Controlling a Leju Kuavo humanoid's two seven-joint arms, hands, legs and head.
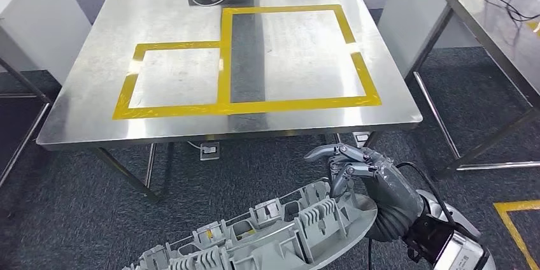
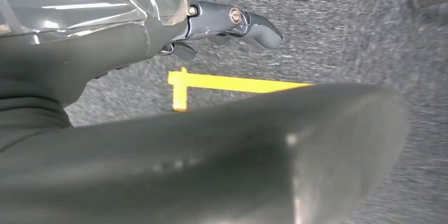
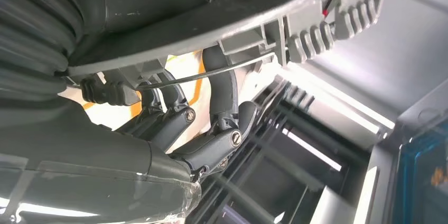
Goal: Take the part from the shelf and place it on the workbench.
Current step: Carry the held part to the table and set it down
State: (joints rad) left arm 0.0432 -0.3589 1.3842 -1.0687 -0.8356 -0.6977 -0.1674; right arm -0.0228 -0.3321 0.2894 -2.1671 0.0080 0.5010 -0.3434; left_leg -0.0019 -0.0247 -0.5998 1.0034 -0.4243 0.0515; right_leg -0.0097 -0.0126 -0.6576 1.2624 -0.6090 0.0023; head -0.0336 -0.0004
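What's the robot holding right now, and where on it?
The long grey ribbed plastic part. The right hand grips its right end over the rim. The left hand is empty, over the carpet.

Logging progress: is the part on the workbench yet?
No. The grey part hangs below the workbench edge, over carpet, gripped by the right hand.
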